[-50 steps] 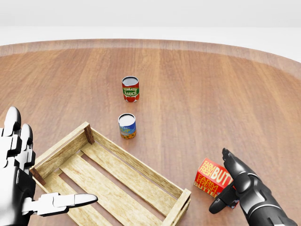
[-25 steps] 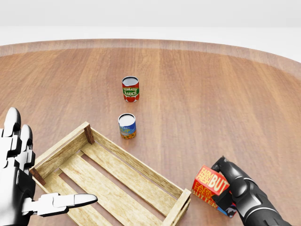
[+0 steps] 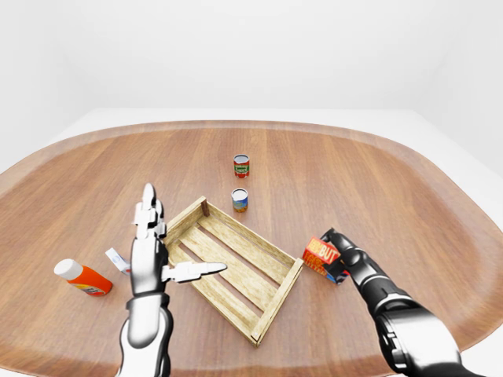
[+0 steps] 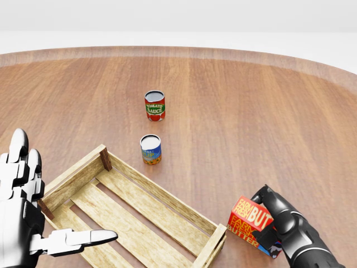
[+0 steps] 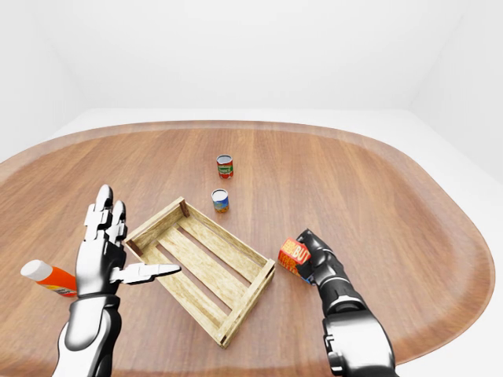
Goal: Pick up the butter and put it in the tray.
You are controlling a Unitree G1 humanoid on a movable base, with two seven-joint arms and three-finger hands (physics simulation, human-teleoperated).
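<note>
Two cans [image 4: 150, 149] stand above tray [image 4: 167, 196]; right hand [image 4: 279, 220] grips butter [image 4: 251, 221]; left hand [image 3: 149, 243] open. Eye views alone show orange bottle [image 3: 82, 277].

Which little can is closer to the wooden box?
The blue-labelled can, just past the wooden tray's top rim. The red tomato sauce can stands farther up the table.

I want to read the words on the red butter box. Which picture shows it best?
The head view: the red cardboard butter box looks biggest there, with "FARM FRESH BUTTER" partly readable, held in the black right hand. The left-eye and right-eye views show it small beside the wooden slatted tray, with only the large "BUT" readable.
</note>
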